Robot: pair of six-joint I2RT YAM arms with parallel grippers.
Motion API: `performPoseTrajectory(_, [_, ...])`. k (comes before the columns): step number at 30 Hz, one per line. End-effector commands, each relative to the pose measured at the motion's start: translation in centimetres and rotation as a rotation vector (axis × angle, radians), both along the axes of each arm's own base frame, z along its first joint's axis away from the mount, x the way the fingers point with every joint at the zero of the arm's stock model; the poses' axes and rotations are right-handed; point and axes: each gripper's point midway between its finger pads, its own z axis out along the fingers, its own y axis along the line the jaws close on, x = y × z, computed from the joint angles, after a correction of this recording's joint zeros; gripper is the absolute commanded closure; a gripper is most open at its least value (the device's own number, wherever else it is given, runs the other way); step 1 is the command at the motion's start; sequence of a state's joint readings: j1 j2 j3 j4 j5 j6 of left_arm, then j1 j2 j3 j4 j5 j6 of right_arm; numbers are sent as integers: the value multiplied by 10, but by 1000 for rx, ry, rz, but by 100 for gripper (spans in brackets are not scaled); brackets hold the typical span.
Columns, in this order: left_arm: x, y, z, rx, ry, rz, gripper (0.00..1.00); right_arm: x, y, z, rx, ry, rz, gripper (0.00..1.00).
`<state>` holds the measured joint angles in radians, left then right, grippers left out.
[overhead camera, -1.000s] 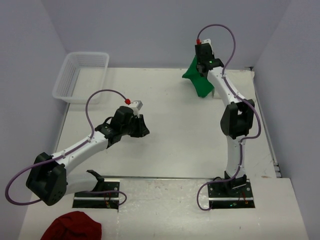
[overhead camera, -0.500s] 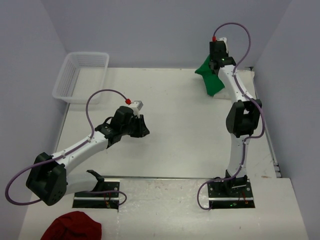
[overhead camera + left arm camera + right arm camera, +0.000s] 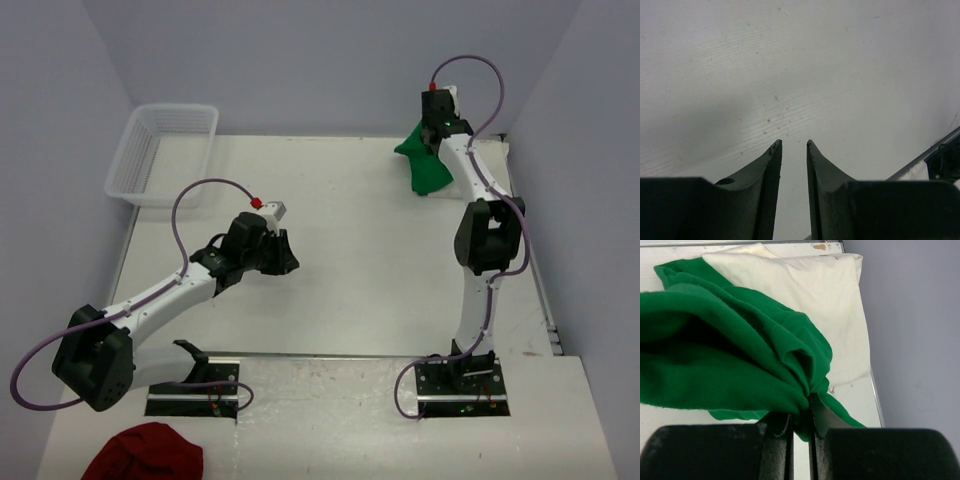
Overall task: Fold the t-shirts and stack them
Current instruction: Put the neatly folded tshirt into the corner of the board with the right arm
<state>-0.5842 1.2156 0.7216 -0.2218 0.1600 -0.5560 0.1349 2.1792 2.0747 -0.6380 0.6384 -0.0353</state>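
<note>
Right gripper (image 3: 801,412) at far right corner of table (image 3: 350,230), fingers pinched tight on bunched fold of green t-shirt (image 3: 725,355). Shirt hangs from grip in crumpled mass, raised off surface; lower hem seems to touch table, top view unclear. Cream-white t-shirt (image 3: 810,295) lies flat beneath and behind it, against table's far right edge.

Left gripper (image 3: 792,145) low over bare mid-table, well apart from both shirts, fingers a narrow gap apart, nothing between.

Clear basket (image 3: 165,150) at far left corner. Dark red cloth (image 3: 145,450) near left arm's base.
</note>
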Motion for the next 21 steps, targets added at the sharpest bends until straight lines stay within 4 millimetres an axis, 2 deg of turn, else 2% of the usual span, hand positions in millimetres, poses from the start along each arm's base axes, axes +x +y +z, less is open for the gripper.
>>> performPoseTrajectory(1, [4,-4,6,-12,-43,-20,72,-9,-19,55,13,-138,-64,100])
performPoseTrajectory(12, [5,-4,2,-9,-38,-21,72,-20,-45,54,20,-160,-146,100])
performPoseTrajectory(21, [4,-5,0,-9,-32,-21,72,-19,-60,55,23,-188,-190,100])
